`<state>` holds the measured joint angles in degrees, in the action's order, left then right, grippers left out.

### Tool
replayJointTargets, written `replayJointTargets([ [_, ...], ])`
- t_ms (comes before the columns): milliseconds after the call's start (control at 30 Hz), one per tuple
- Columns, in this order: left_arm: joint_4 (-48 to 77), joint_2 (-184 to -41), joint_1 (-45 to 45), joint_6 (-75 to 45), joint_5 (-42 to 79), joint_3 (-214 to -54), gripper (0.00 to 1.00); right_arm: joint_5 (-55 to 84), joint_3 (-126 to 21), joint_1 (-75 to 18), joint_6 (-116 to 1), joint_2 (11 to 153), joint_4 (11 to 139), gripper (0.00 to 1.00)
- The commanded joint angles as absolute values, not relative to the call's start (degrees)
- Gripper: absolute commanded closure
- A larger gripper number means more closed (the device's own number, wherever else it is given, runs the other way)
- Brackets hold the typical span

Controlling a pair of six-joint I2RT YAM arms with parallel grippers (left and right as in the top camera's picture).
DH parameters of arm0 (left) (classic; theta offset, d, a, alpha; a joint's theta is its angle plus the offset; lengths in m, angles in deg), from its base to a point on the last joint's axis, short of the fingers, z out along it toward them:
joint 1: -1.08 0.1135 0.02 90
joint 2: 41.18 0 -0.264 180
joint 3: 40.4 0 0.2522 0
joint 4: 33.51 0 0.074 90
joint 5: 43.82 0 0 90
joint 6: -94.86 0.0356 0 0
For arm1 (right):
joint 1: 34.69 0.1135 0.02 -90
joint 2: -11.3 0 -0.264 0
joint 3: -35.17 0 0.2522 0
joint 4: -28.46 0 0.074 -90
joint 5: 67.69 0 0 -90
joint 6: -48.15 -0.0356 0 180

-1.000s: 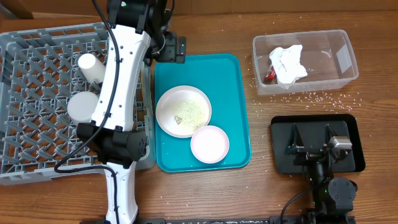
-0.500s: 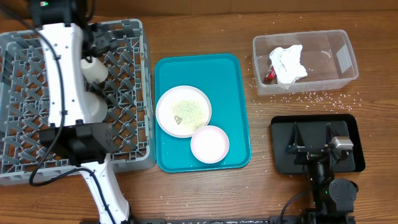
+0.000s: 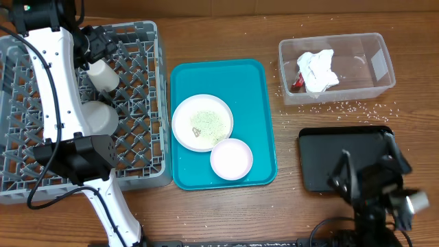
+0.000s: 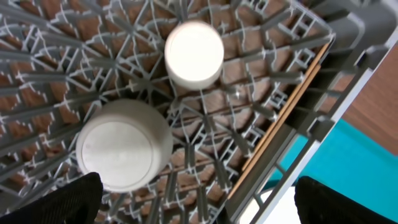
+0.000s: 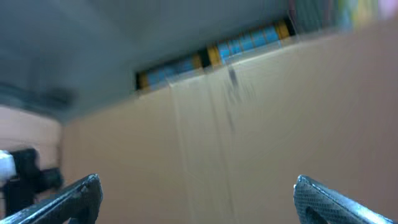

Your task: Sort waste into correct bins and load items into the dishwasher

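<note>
Left arm [image 3: 58, 82]: glossy white shell links, black joint housings between them. A thin black cable [image 3: 42, 72] runs along the white link, and there is a tiny green light [image 3: 27, 7] at the far end. Left hand [image 4: 199, 202]: matte black fingers [image 4: 62, 200] with blunt rounded tips. Right arm [image 3: 370, 182]: all black, blocky, blurred, with a pale grey-white piece at its near right end. Right hand [image 5: 198, 200]: dark grey fingers [image 5: 74, 199], finely textured surface, jagged edge; blurred too.
</note>
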<state>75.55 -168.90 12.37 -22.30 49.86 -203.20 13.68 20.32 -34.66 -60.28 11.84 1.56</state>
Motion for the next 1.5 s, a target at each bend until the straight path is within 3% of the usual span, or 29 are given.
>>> replayJointTargets([
  [0, 73.96, -167.33, 13.64, -25.91, 50.14, -203.09, 0.00, 13.20, 17.72, -34.77, -61.31, 11.62, -0.13, 0.00],
  [300, 74.07, -167.33, 15.83, -30.13, 50.04, -203.09, 0.00, -0.55, -9.53, -34.77, -52.20, 27.49, 26.28, 0.00],
  [533, 74.74, -167.33, 16.04, -30.08, 49.29, -203.09, 0.00, -24.96, -37.82, -34.75, -47.32, 55.57, 50.74, 0.00],
  [567, 74.77, -167.33, 16.04, -30.04, 49.31, -203.09, 0.00, -29.18, -45.09, -34.24, -46.80, 63.49, 58.60, 0.00],
  [667, 74.77, -167.33, 16.04, -30.04, 49.31, -203.09, 0.00, -29.33, -55.02, -31.05, -38.91, 74.17, 73.71, 0.00],
  [833, 74.92, -167.33, 16.04, -30.04, 49.31, -203.09, 0.00, -16.89, -65.86, -21.85, -31.24, 88.01, 94.01, 0.00],
  [967, 74.79, -167.33, 16.02, -30.06, 49.29, -203.09, 0.00, -11.17, -66.91, -15.47, -31.30, 94.44, 98.14, 0.00],
  [1267, 74.64, -167.33, 16.02, -30.04, 49.31, -203.09, 0.00, -20.22, -66.62, -7.34, -31.30, 103.16, 100.42, 0.00],
  [1467, 74.72, -167.33, 16.02, -30.04, 49.31, -203.09, 0.00, -10.80, -66.62, -3.08, -33.07, 107.22, 100.29, 0.02],
])
